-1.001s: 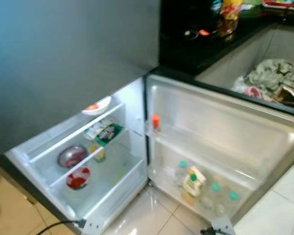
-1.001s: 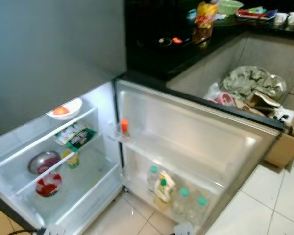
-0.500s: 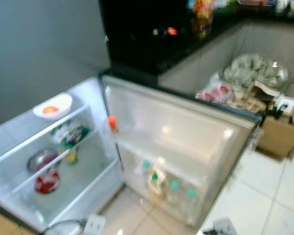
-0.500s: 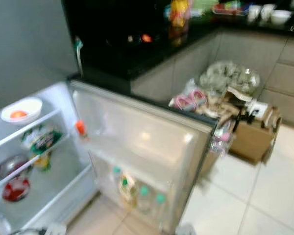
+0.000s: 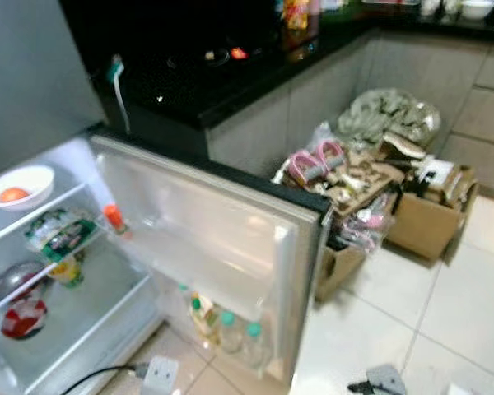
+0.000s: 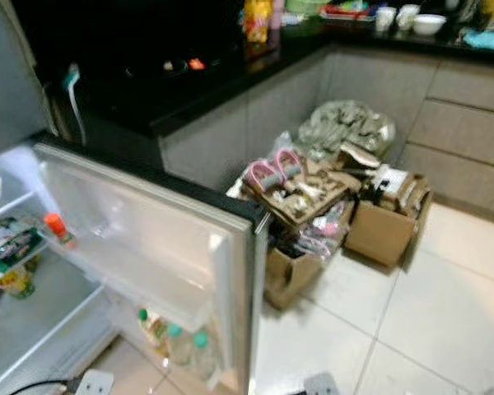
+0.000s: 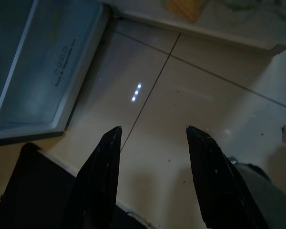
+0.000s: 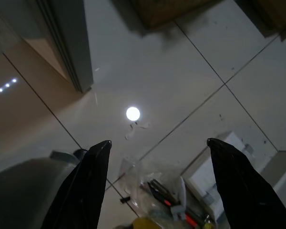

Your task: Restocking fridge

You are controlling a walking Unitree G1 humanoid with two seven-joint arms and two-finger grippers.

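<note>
Both grippers, left (image 7: 152,143) and right (image 8: 157,152), hung wide apart and empty. The fridge door (image 5: 206,230) stood open. A careless step risked bumping it or the boxes (image 5: 424,222).

Head pair looking forward and down from standing height, both sharing the open fridge door (image 5: 222,247), the black worktop (image 5: 230,74) beyond and the cardboard boxes (image 6: 379,222) to the right. Wrist cameras pointing down at a slant, close above the tiled floor (image 8: 181,95), each along its own spread jaws.
</note>
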